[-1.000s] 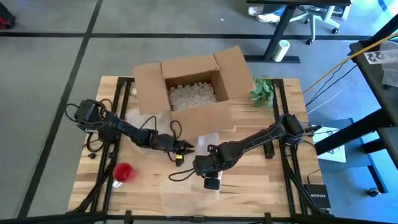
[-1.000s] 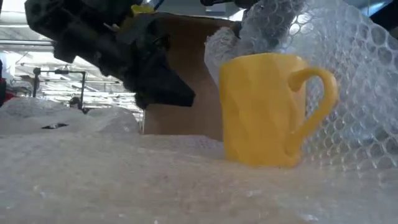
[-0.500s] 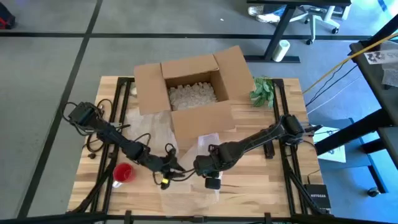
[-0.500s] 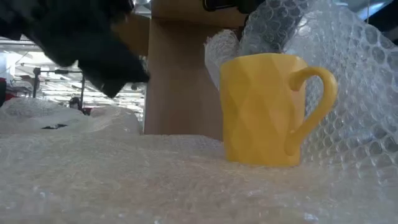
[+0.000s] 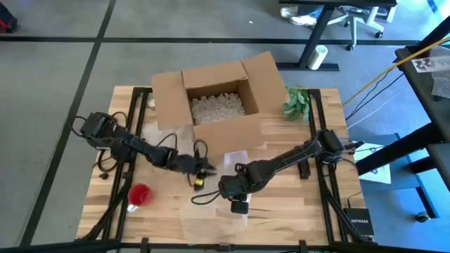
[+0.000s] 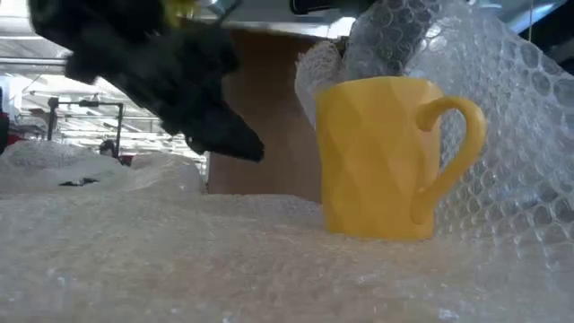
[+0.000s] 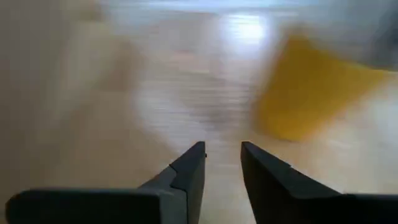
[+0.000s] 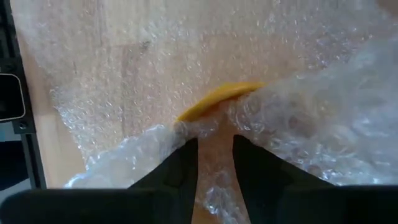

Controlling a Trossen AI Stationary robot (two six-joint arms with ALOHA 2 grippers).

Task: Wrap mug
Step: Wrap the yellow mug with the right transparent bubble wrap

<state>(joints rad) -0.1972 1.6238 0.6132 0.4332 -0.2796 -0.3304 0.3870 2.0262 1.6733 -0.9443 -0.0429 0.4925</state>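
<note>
Right gripper [image 8: 214,163] jaws pinching bubble wrap [image 8: 323,130] over yellow mug [image 6: 381,157]; left gripper [image 7: 222,165], jaws slightly apart and empty, needing a low approach.

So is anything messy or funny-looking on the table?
Nothing is spilled or broken. The yellow mug stands upright on the bubble wrap, which the right hand has pulled up on one side. The cardboard box sits open with packing peanuts inside. The left hand hangs nearby, holding nothing.
</note>
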